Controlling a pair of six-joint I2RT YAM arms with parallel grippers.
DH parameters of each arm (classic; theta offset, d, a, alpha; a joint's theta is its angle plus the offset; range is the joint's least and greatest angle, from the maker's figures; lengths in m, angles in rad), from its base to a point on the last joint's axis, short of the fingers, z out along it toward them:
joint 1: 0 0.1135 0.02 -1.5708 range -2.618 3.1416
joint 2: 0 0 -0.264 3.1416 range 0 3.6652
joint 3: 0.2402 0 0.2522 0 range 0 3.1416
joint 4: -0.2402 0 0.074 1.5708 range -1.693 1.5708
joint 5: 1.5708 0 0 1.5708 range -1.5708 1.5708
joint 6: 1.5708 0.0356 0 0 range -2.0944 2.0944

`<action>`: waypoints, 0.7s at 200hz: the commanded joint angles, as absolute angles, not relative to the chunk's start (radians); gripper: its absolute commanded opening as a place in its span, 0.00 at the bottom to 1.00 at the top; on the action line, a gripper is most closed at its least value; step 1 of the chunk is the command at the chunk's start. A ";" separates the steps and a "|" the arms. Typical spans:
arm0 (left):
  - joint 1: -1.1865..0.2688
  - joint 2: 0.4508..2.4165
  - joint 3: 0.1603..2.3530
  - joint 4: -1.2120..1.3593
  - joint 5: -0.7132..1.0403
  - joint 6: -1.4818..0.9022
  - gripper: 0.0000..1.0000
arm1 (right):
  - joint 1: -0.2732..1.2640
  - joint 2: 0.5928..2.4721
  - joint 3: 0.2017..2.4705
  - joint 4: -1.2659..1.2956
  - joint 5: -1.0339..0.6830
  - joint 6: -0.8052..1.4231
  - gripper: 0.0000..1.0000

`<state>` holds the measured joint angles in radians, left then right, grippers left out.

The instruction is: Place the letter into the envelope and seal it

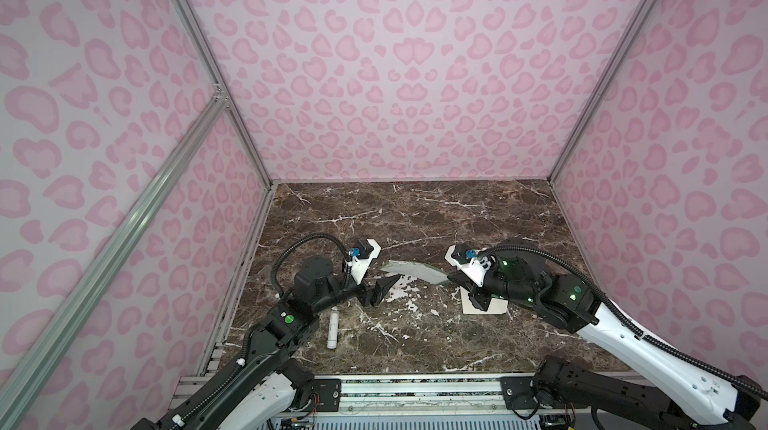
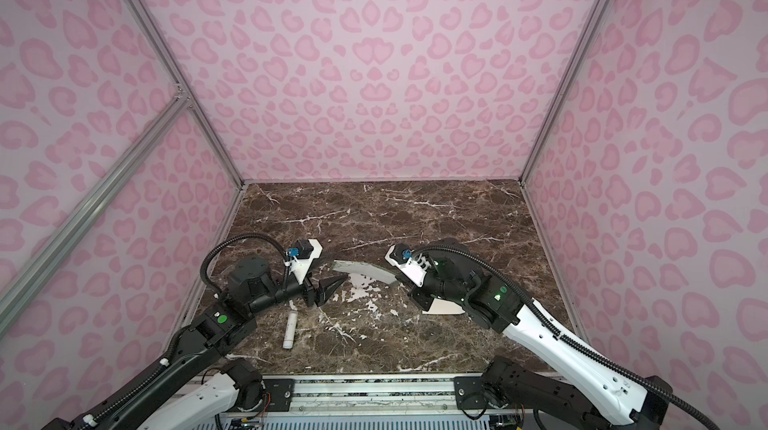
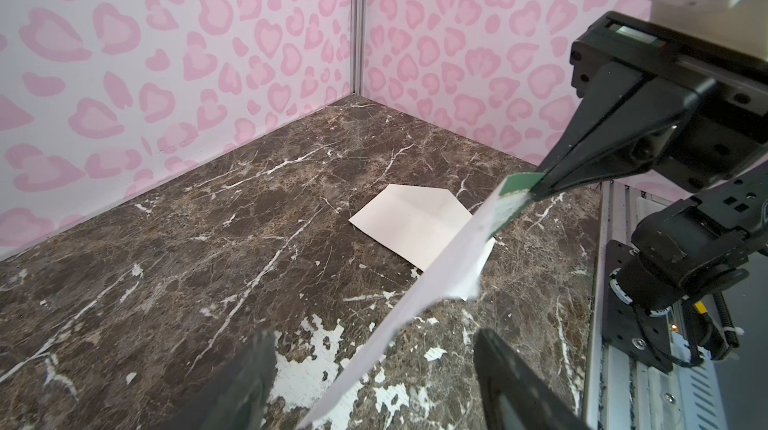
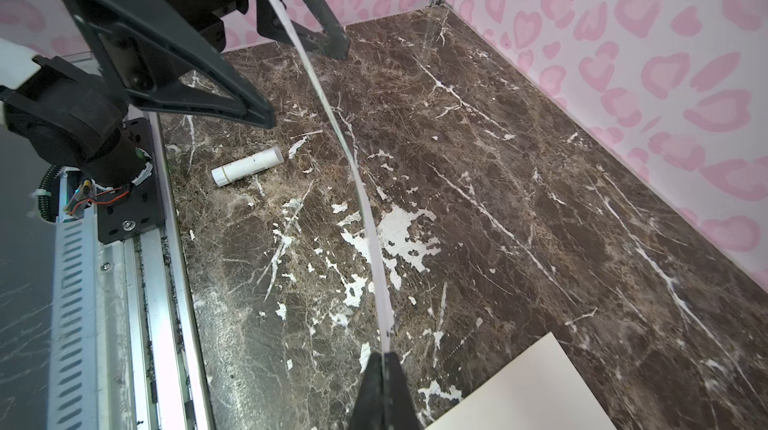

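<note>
Letter (image 1: 415, 272), bowed, mid-frame: 1 end clamped by right gripper (image 3: 538, 185), other between wide jaws of left gripper (image 4: 302, 83); envelope (image 1: 496, 306) flat, lower right.

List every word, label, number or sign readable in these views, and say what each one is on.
No text can be read in any view.
Too small to read: dark print on the side of the white glue stick.
Blurred: a pale pattern on the green border of the letter, no words made out.
Too small to read: a tiny dot mark on the envelope.
</note>
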<state>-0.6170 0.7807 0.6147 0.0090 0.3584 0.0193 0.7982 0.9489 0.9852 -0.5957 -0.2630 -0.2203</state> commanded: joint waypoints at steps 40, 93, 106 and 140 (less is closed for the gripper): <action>-0.621 0.787 0.607 0.084 0.359 0.044 0.71 | 0.798 0.944 0.979 -0.600 -0.293 -0.218 0.00; -0.622 0.799 0.605 0.078 0.391 0.034 0.40 | 0.789 0.947 0.974 -0.587 -0.308 -0.198 0.00; -0.623 0.795 0.601 0.079 0.396 0.030 0.33 | 0.785 0.945 0.972 -0.579 -0.317 -0.189 0.00; -0.623 0.800 0.610 0.078 0.377 -0.028 0.05 | 0.756 0.939 0.958 -0.549 -0.362 -0.160 0.00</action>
